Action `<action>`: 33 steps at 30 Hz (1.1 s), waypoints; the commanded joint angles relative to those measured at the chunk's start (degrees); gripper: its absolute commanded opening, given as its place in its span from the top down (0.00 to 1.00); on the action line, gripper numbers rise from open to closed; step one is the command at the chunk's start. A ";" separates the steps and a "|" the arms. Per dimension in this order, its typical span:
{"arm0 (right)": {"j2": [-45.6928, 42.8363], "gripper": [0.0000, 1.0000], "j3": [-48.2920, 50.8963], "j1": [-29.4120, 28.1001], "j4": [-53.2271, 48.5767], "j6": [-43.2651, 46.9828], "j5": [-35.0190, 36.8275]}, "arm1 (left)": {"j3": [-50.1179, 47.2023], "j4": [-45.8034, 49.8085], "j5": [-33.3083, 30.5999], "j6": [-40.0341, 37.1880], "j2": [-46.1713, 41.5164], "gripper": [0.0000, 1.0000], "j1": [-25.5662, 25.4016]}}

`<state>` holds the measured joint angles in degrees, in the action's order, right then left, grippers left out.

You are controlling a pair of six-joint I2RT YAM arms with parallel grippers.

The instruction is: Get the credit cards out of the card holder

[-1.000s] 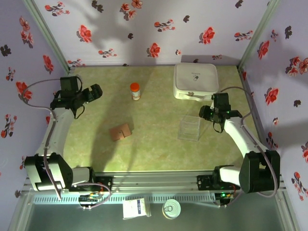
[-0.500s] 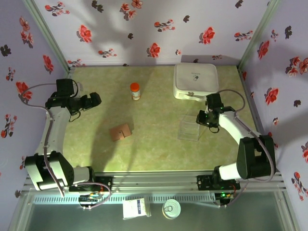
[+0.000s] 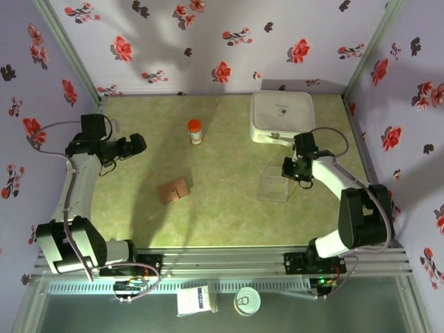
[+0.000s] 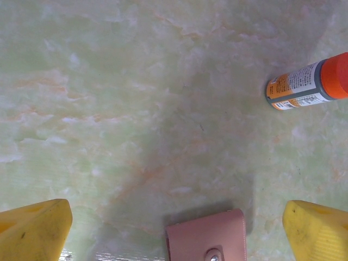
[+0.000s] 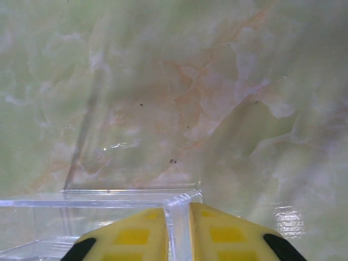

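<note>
A green marbled worktop [image 3: 229, 215] carries one wallet [image 3: 173, 189], one bottle [image 3: 195, 131], one white case [image 3: 281, 116] and one clear tray [image 3: 272, 198], with two robot arms reaching in from the near edge. The wallet lies flat left of the worktop's centre, toward the near edge. It is small, brown and closed, one corner pointing to the far edge, and the left wrist view shows a metal snap stud on its flap. The bottle, with an orange cap and an orange and white label, stands upright toward the far edge, well apart from the wallet. The white case, square with rounded corners, sits in the far right corner. The tray sits near the right edge, between the case and the near edge. The left gripper [image 3: 137, 143] hangs near the left edge with its yellow fingers [image 4: 32, 231] spread wide, holding nothing, the wallet between them at the bottom edge of its own view. The right gripper [image 5: 178, 239] is pinched narrow on the tray's wall at a corner, one finger on each side.
</note>
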<state>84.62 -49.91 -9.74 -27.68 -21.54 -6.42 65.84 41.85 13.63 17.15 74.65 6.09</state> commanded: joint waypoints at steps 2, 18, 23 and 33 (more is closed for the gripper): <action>0.23 0.85 -2.00 -1.12 -0.67 0.11 0.85 | -0.62 -0.36 1.04 -1.33 -0.13 0.00 0.55; 10.00 0.92 -20.31 -15.01 -6.26 -4.16 7.23 | -1.67 -1.50 3.21 -1.17 -1.39 0.00 0.51; 20.75 0.93 -34.44 -19.62 -9.38 -4.99 8.63 | -2.01 -1.06 3.31 -1.46 -1.52 0.00 0.53; 39.55 0.93 -58.59 -21.59 -19.06 -5.00 11.88 | -2.76 -0.72 3.23 -1.33 -1.65 0.00 0.49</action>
<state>121.58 -103.92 -31.20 -41.04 -25.74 2.92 63.88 40.77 15.73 16.93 74.17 6.17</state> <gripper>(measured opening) 0.072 0.998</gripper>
